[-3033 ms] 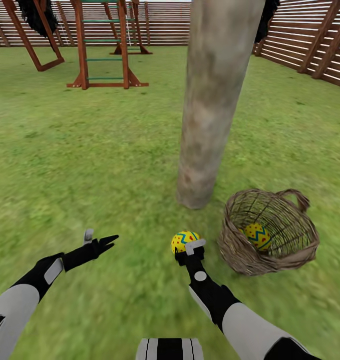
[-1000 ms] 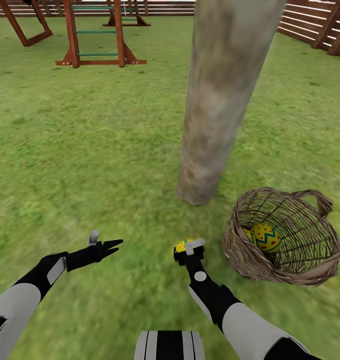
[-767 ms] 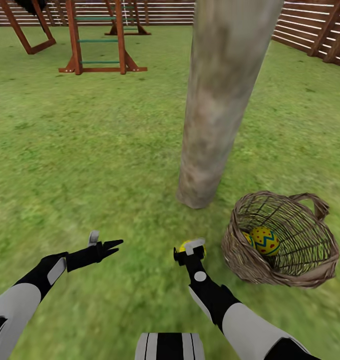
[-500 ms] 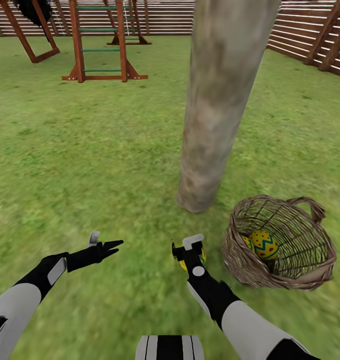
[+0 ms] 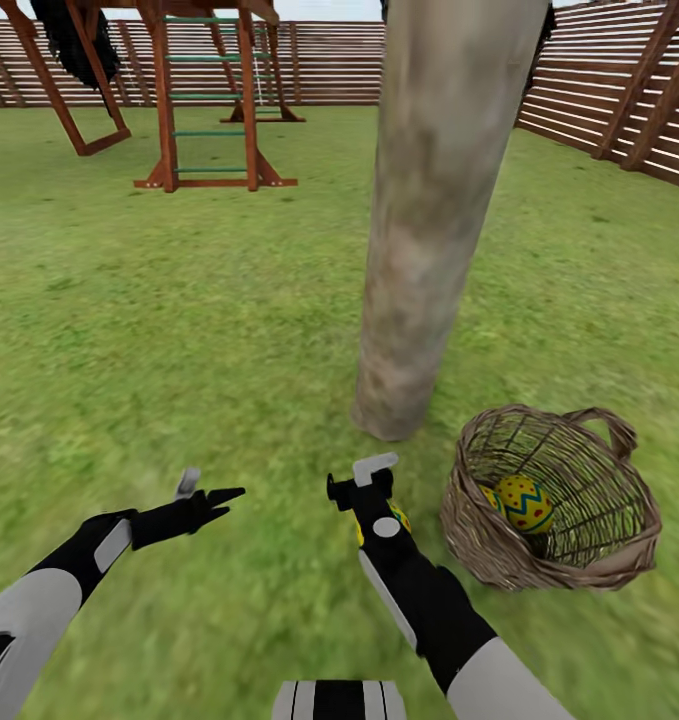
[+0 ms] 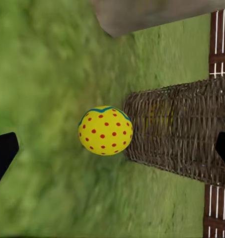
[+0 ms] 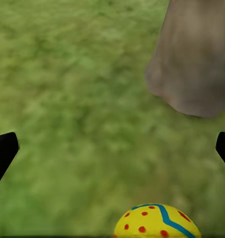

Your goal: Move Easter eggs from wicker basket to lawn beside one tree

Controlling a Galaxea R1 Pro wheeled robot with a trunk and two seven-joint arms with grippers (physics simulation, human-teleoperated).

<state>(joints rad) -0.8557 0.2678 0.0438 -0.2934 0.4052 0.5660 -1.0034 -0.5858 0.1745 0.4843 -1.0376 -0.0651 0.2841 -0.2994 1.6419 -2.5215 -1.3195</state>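
Note:
One Easter egg (image 5: 400,517) lies on the lawn (image 5: 179,320) near the foot of the tree (image 5: 419,250), half hidden under my right wrist. My right gripper (image 5: 357,478) is open just beyond it, and that egg (image 7: 157,221) sits behind its fingertips (image 7: 3,151). The wicker basket (image 5: 579,560) stands to the right of the trunk with two eggs inside, one in plain sight (image 5: 525,503) and one partly behind it (image 5: 492,497). My left gripper (image 5: 209,490) hangs open over grass to the left. In the left wrist view, the lying egg (image 6: 106,130) sits just in front of the basket (image 6: 182,129).
A wooden playset (image 5: 209,100) stands far back on the left. The slatted fence (image 5: 619,100) rings the garden at the back and right. Open grass spreads to the left of the trunk and in front of me.
My right gripper has let go of the egg, which now lies on the grass, and has moved forward past it. The head camera tilted up slightly. The left arm stayed still.

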